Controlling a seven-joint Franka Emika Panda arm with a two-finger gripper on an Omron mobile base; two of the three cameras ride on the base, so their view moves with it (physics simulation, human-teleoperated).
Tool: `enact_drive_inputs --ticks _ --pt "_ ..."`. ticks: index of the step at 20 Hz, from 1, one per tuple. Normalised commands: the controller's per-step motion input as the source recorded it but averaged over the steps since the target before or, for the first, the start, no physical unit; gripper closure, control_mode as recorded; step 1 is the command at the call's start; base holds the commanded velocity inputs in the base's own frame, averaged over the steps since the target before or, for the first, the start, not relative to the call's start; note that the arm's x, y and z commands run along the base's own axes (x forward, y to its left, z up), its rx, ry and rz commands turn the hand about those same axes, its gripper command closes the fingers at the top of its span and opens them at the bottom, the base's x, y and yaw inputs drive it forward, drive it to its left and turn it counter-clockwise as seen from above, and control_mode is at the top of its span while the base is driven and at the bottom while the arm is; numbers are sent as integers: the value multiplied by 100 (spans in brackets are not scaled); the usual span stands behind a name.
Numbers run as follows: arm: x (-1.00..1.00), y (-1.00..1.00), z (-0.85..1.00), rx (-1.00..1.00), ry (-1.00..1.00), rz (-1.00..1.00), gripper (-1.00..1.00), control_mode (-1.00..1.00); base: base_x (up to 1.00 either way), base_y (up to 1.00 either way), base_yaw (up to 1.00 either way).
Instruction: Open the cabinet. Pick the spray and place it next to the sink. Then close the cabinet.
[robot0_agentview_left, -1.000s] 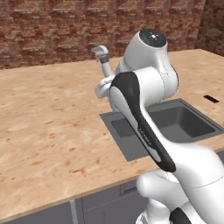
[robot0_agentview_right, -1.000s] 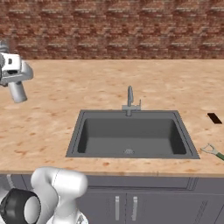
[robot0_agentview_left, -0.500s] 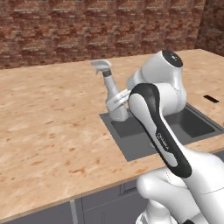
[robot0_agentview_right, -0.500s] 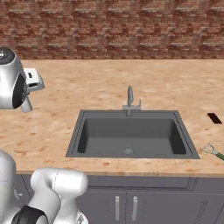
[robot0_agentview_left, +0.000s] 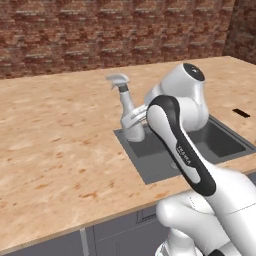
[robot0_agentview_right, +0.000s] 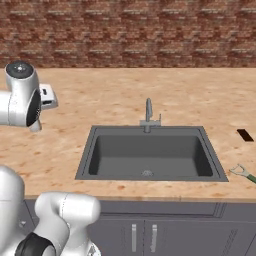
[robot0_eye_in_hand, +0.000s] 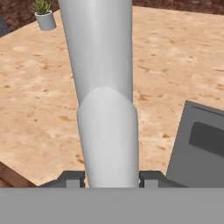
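The spray (robot0_agentview_left: 126, 109), a pale bottle with a trigger head, stands upright over the counter at the back left corner of the sink (robot0_agentview_left: 220, 142). My gripper (robot0_agentview_left: 136, 119) is shut on its body from the side. From the hand, the spray (robot0_eye_in_hand: 107, 109) rises between my two fingertips (robot0_eye_in_hand: 72, 178), with a corner of the sink (robot0_eye_in_hand: 203, 148) to the right. Seen from the right base, the spray's base (robot0_agentview_right: 48, 97) pokes out below my arm, left of the sink (robot0_agentview_right: 102, 160) and its faucet (robot0_agentview_right: 148, 115). I cannot tell whether the bottle's base touches the counter. The cabinet is partly in view below the counter.
A brick wall (robot0_agentview_right: 130, 30) backs the wooden counter (robot0_agentview_left: 55, 145). A small black item (robot0_agentview_right: 245, 135) and a green-handled tool (robot0_agentview_right: 243, 173) lie right of the sink. A small potted plant (robot0_eye_in_hand: 43, 16) stands far off. Grey drawer fronts (robot0_agentview_right: 145, 235) run below the counter edge.
My arm has swung toward the sink and lowered, carrying the spray down from above the counter to the basin's back left corner. The grip has stayed shut.
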Motion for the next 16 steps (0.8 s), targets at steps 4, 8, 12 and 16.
enact_drive_inputs --ticks 4,8,12,16 --pt "3 0 -13 15 19 0 100 -100 0 0 0" --pt "0 0 -27 16 0 0 100 -100 0 0 0" --pt "24 -1 -51 10 -6 4 100 -100 0 0 0" --pt "0 0 -34 5 -28 10 100 -100 0 0 0"
